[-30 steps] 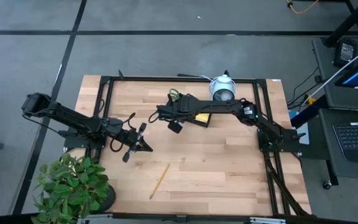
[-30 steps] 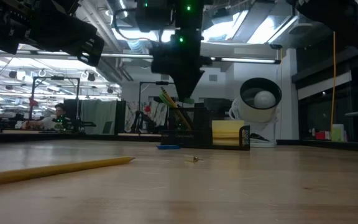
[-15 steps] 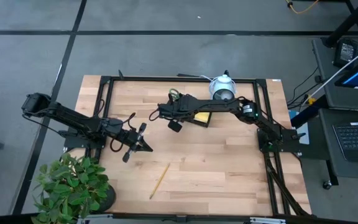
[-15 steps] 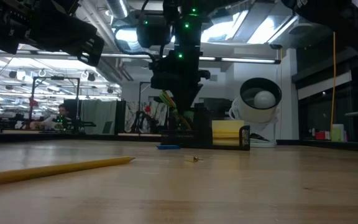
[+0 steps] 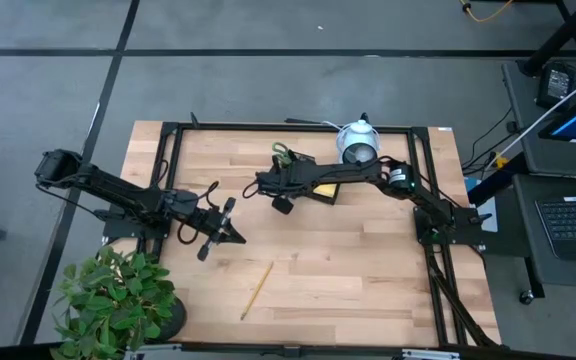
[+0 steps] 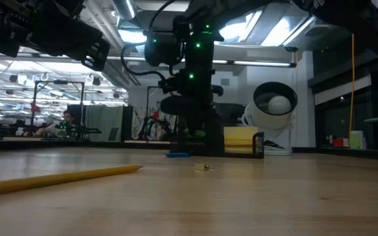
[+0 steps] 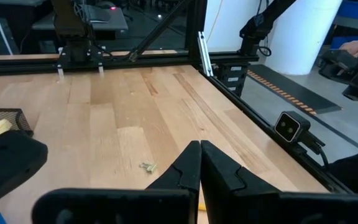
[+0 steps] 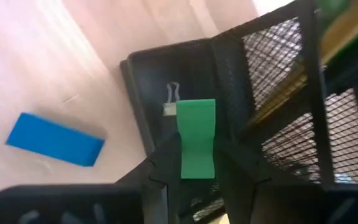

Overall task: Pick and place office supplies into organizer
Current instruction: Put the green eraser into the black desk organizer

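I have lowered my right gripper (image 8: 197, 163) to the organizer (image 8: 166, 81), half-closed on 1 green block (image 8: 197, 138) above its low front tray. Release comes next, I judge. The blue piece (image 8: 55, 148) lies beside it.

A robotics lab is indicated: a wooden worktop (image 5: 348, 270) is framed by black metal rails (image 5: 288, 127), and benches with equipment (image 6: 77, 128) are seen under bright ceiling lights (image 6: 268, 29).
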Robot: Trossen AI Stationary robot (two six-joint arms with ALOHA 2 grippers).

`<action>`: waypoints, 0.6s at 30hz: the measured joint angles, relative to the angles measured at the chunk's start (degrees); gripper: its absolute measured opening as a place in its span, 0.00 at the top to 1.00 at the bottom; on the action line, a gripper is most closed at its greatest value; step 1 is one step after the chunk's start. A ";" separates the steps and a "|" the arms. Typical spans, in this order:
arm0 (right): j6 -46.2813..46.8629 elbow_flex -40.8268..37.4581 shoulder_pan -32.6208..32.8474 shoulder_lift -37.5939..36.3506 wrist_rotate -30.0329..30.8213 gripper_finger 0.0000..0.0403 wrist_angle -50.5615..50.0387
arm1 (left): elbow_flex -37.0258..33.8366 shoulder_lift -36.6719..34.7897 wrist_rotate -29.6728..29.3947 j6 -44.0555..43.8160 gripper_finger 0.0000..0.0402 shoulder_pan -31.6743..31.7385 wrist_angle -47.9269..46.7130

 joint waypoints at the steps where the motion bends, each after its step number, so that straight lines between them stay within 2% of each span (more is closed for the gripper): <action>1: 0.04 -0.03 0.00 0.00 0.57 0.77 0.07 | 0.00 0.00 0.00 -0.02 0.99 0.00 0.00; 18: 1.44 0.03 0.00 0.00 -0.24 0.77 -0.25 | 0.00 0.00 -0.02 -0.02 0.99 0.00 0.00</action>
